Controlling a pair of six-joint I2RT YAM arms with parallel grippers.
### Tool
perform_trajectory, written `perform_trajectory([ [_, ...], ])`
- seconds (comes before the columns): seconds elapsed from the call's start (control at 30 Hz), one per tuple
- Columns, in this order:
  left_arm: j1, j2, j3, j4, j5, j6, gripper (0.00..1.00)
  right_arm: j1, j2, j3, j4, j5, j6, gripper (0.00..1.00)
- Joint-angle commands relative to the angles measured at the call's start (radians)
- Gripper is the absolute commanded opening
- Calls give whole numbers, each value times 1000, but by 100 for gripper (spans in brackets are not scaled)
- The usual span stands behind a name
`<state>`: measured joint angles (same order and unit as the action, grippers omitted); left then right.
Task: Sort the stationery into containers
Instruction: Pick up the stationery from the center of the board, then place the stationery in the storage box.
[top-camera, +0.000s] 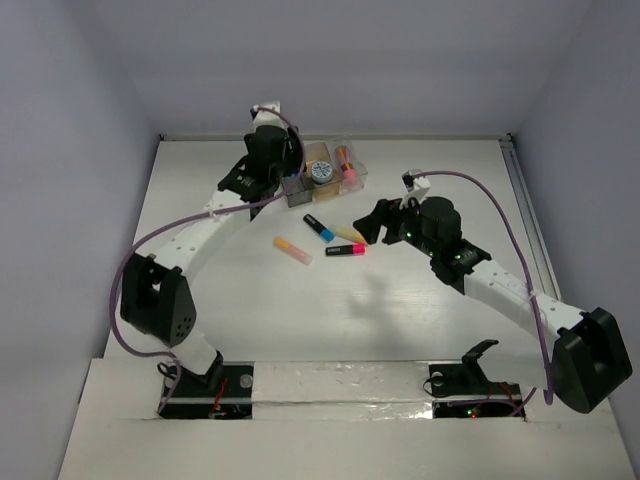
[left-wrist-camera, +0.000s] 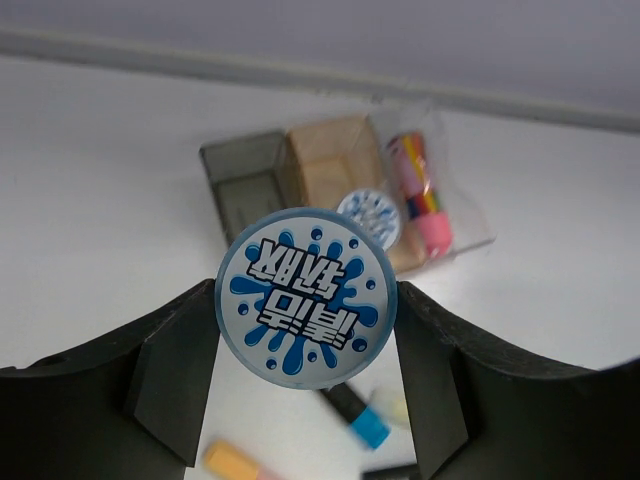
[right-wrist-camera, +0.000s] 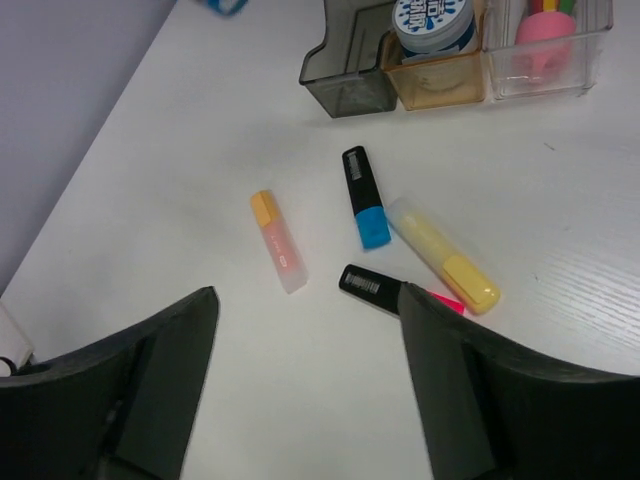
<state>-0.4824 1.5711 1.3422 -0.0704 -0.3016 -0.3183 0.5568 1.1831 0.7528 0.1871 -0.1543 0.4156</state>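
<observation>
- Left gripper (left-wrist-camera: 306, 335) is pinching a round blue-white tub (left-wrist-camera: 306, 298) by its edges, printed face toward the wrist camera, and is holding it in the air near the dark grey bin (left-wrist-camera: 245, 190) at the end of the row.
- Next along, the amber bin (left-wrist-camera: 330, 160) is already holding a second tub (left-wrist-camera: 368, 215), and the pink stick (left-wrist-camera: 420, 190) is lying in the clear bin (left-wrist-camera: 465, 225).
- Right gripper (right-wrist-camera: 305, 340) is hanging spread and empty above four highlighters on the table (right-wrist-camera: 150, 180): orange-yellow (right-wrist-camera: 277, 240) lying apart, blue (right-wrist-camera: 365, 197), yellow (right-wrist-camera: 443, 255) and red-pink (right-wrist-camera: 400, 290) clustered close together.
- Risk, as I judge it: the fingers are gripping only the tub's curved rim, so it could be rolling or slipping out on the way down.
- If the amber bin is the target, the tub already inside is leaving little room, so this one may be catching on a wall and tipping out.
- On the right, closing on one clustered pen could be nudging its neighbours.
</observation>
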Motion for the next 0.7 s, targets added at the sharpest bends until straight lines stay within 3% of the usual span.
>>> perform_trajectory([
  [0.0, 2, 102, 155, 37, 10, 10, 14, 3, -13, 5, 29, 27, 3, 74],
  [0.03, 2, 130, 223, 35, 9, 13, 14, 3, -14, 5, 29, 27, 2, 66],
  [0.07, 2, 186, 256, 28, 9, 12, 14, 3, -13, 5, 28, 24, 3, 47],
  [0.1, 2, 214, 287, 27, 12, 10, 14, 3, -11, 6, 28, 22, 6, 14],
  [0.13, 2, 237, 338, 38, 24, 7, 14, 3, -11, 8, 26, 22, 6, 8],
  [0.2, 2, 302, 386, 47, 27, 1, 13, 3, -4, 10, 23, 24, 6, 3],
  [0.33, 2, 406, 527, 57, 10, 1, 14, 3, 10, 13, 26, 13, 6, 4],
  [0.67, 2, 612, 693, 98, -4, -4, 14, 3, 46, 22, 21, -4, 0, 4],
])
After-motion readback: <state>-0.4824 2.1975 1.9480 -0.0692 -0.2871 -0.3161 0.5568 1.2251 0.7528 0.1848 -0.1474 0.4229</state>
